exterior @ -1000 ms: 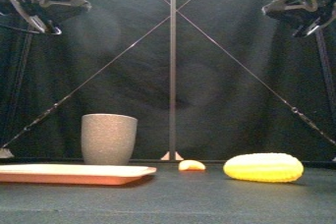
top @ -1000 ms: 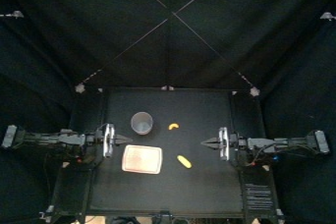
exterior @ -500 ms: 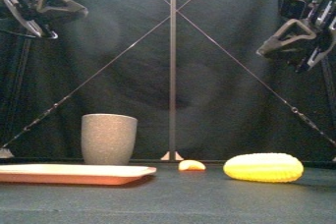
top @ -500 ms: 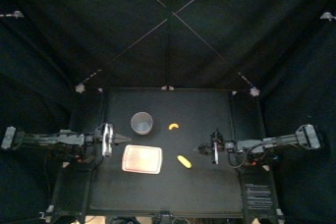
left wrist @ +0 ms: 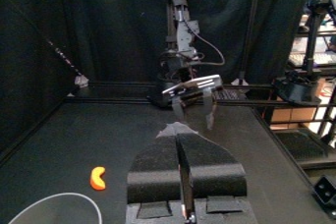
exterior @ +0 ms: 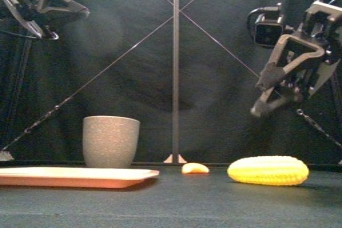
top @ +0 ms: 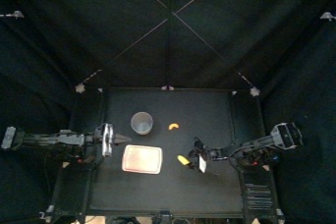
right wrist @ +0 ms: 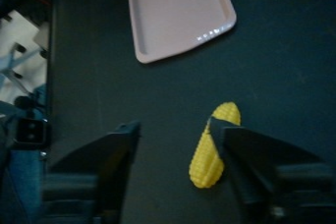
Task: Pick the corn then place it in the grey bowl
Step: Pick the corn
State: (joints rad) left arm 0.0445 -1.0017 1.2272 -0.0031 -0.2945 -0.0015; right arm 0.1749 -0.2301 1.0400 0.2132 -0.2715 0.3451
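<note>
Right hand (right wrist: 180,130) open above the corn (exterior: 269,171), which lies in the bench's front half, off-centre between the jaws — one may strike first and roll it clear.

Curtained test booth, likely a robotics lab; little beyond it shows. Walls: black curtains (top: 168,31) round a small black table (top: 210,110). Mounted at its sides: left arm (top: 53,140), right arm (top: 252,149). Props: toy corn (exterior: 267,171), pink tray (exterior: 78,177).
</note>
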